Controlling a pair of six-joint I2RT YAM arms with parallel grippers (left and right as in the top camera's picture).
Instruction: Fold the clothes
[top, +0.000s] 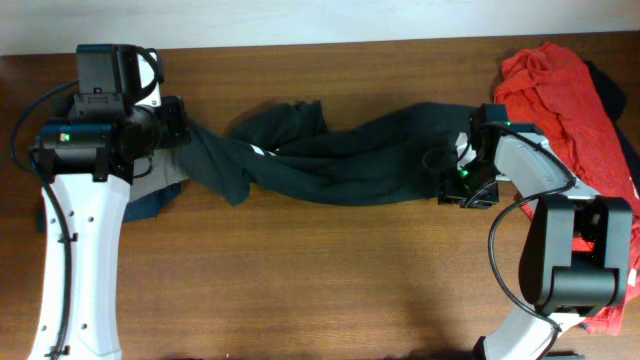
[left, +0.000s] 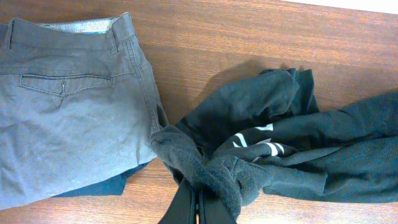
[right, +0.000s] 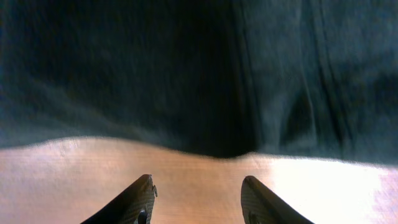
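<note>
**Left end effector.** I am clamping my left end effector shut on a bunched wad of the dark trousers. The cloth is wrapping over the fingertips, so I am judging the grip as bulky, not clean.

**Right end effector.** My right end effector is standing open and empty just above the surface. It is sitting just short of the trousers' near edge.

**Task item.** The trousers are lying stretched and twisted across the surface between my two arms.

**Hazards**
- The wad is hanging well above the grey-khaki trousers. A pull to the left is likely to drag the cloth over that garment.
- The twist is holding folds over one another. Lifting in this state is likely to lock in a crooked fold.
- The right fingers are facing bare wood. Closing here would catch nothing, or one thin layer only.
- The red garment is lying near my right arm, where a wide swing could snag it.

**Not determinable**
- The right wrist view is blurring the cloth.
- I cannot tell waistband from leg at either end.
- A white marking is partly tucking into a fold.
- The navy garment is mostly lying hidden under the grey-khaki trousers.
- The frame edge is cutting off the red garment.
</note>
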